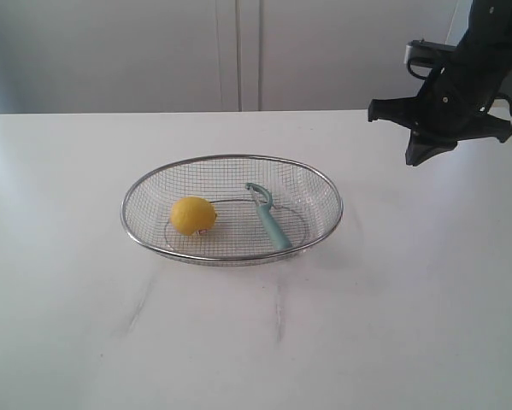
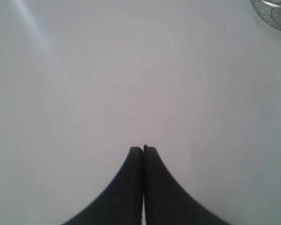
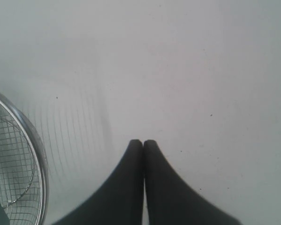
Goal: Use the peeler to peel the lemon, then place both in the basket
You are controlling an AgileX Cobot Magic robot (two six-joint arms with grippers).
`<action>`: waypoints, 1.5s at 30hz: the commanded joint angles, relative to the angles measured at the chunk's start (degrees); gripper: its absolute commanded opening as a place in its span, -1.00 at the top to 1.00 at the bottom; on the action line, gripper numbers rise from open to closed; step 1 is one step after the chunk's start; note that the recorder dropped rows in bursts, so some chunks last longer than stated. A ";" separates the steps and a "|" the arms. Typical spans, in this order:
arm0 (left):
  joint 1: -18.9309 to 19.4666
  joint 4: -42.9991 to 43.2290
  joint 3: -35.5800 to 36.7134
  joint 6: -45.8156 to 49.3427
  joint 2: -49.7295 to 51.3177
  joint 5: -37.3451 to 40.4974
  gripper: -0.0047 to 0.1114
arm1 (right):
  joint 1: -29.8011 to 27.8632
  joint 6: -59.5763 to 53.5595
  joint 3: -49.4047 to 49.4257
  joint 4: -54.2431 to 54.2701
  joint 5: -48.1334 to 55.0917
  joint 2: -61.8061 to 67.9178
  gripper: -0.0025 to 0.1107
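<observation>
1. White surface (image 1: 67, 325) runs across the whole scene; its far edge meets a pale panelled wall (image 1: 110, 51).
2. Left end effector (image 2: 143, 149) is clenched on nothing, its fingers pressed together over open surface, well apart from the basket (image 1: 232, 157).
3. Open surface lies on every side of the basket, which sits mid-surface. The lemon (image 1: 192, 215) rests in its left half.
4. The peeler (image 1: 269, 218) lies in the right half, apart from the lemon, handle toward the near rim.
5. Right end effector (image 3: 143, 142) hangs raised at the far right, clenched and holding nothing, well apart from the basket.
</observation>
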 commanded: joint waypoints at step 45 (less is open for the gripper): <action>0.17 -0.04 0.38 0.01 -0.21 -0.33 0.92 | -0.26 -2.84 -0.24 -1.74 -1.85 -32.36 0.96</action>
